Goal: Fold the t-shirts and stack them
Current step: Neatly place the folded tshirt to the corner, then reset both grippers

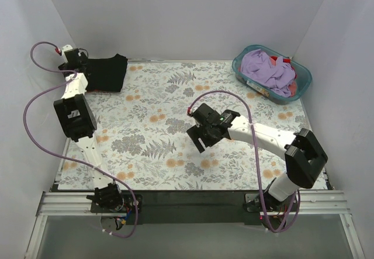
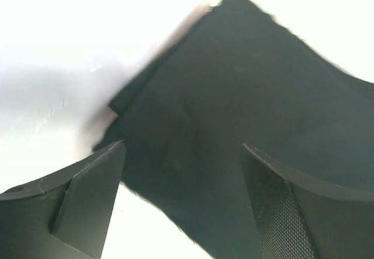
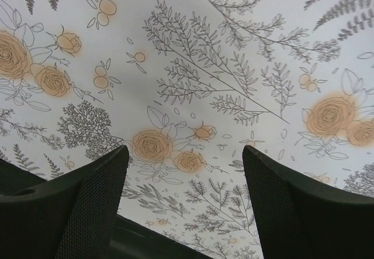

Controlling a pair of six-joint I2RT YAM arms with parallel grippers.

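One black t-shirt (image 1: 108,75) lies folded at the table's (image 1: 175,104) far-left corner.

One black t-shirt (image 1: 108,72), one laundry basket (image 1: 236,66), one floral tablecloth (image 1: 175,95), two robot arms (image 1: 76,117) (image 1: 270,136)

The black t-shirt (image 1: 110,72) lies folded into a compact, flat rectangle, far out at about ten o'clock.

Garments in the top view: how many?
3: black t-shirt at the table's far-left corner; purple garment and red garment in the far-right basket. Others may be hidden underneath.
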